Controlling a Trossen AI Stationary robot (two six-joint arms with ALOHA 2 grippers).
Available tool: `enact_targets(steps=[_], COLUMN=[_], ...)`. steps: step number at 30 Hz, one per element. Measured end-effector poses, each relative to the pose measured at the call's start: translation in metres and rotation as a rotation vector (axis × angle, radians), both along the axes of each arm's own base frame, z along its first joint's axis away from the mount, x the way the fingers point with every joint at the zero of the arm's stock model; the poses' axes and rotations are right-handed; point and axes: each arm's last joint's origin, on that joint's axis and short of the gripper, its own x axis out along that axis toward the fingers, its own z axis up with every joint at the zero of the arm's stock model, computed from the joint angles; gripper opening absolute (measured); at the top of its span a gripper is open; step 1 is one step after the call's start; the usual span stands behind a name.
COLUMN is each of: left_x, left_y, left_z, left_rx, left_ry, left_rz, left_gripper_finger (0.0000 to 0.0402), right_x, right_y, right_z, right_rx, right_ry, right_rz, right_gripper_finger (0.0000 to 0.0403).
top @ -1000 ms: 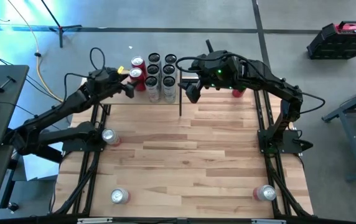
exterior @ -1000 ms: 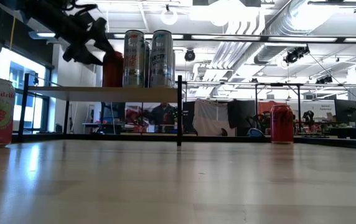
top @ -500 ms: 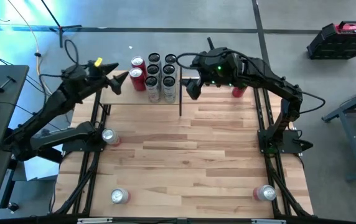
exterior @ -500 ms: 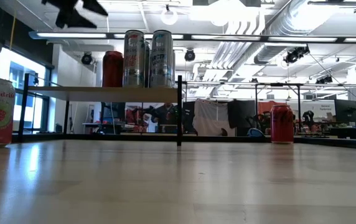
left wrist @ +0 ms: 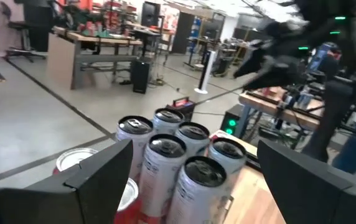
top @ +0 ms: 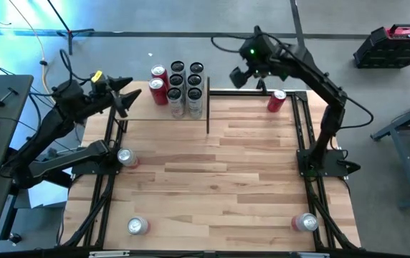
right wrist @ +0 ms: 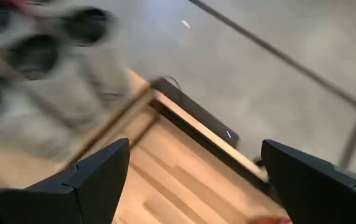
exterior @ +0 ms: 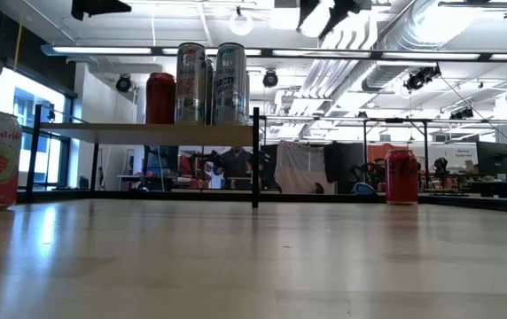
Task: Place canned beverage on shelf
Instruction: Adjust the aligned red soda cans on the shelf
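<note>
Standing cans: eight canned beverages rest upright on the shelf (top: 191,115) at the far edge of the surface (top: 212,179), packed close together at the shelf's right end
Red cans on shelf: two red cans (top: 158,81) stand at the left of the group, one behind the other
Silver cans on shelf: six tall silver cans (top: 185,86) stand in two rows just right of the red ones, next to the black corner post (top: 207,107); in the low view they rise beside a red can (exterior: 159,97)
Shelf: light-wood board on thin black posts, raised above the surface in the low view
Left end effector (top: 125,95): raised in the air just left of the shelf cans, apart from them, fingers spread wide with nothing between them; the left wrist view looks down on the can tops (left wrist: 165,146)
Right end effector (top: 239,75): lifted beyond the far edge of the surface, right of the shelf, fingers spread wide and empty
Loose red can (top: 276,101): upright at the far right corner of the surface
Other cans on surface: one by the left edge (top: 125,158), one near the front left corner (top: 137,226), one near the front right corner (top: 305,223), all upright
</note>
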Motion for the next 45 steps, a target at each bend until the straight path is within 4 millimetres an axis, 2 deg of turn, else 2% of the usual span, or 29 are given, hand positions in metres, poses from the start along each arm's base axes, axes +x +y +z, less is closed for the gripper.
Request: enact_targets(steps=[9, 13, 17, 24, 28, 33, 38, 41, 45], left_x=[-0.008, -0.008, -0.008, -0.011, -0.003, 0.011, 0.026, 0.039, 0.053], left_y=[-0.01, -0.011, -0.011, -0.009, 0.001, 0.014, 0.029, 0.038, 0.052], left_z=[0.0, -0.002, -0.007, -0.029, -0.038, -0.017, -0.001, 0.001, -0.008], left_rx=[0.003, -0.008, -0.038, -0.105, -0.133, -0.117, -0.113, -0.161, -0.244], left_ry=[-0.004, 0.009, 0.045, 0.263, 0.3, 0.221, 0.328, 0.376, 0.444], left_rz=[-0.03, -0.057, -0.059, 0.05, 0.144, 0.209, 0.273, 0.276, 0.309], left_gripper_finger=[0.0333, 0.0333, 0.0333, 0.0333, 0.0333, 0.0329, 0.0326, 0.0326, 0.0326], right_x=[-0.025, -0.034, -0.029, -0.01, 0.004, 0.019, 0.023, 0.023, 0.026], right_y=[-0.061, -0.078, -0.084, -0.063, -0.043, -0.019, -0.007, -0.002, 0.004], right_z=[-0.032, -0.042, -0.045, -0.043, -0.043, -0.043, -0.044, -0.045, -0.045], right_rx=[0.244, 0.259, 0.24, 0.2, 0.195, 0.173, 0.178, 0.191, 0.189], right_ry=[0.044, 0.083, 0.052, 0.066, 0.069, 0.082, 0.104, 0.123, 0.119], right_rz=[-0.335, -0.461, -0.498, -0.413, -0.359, -0.295, -0.265, -0.267, -0.248], right_gripper_finger=[0.0349, 0.0349, 0.0349, 0.0349, 0.0349, 0.0349, 0.0349, 0.0349, 0.0349])
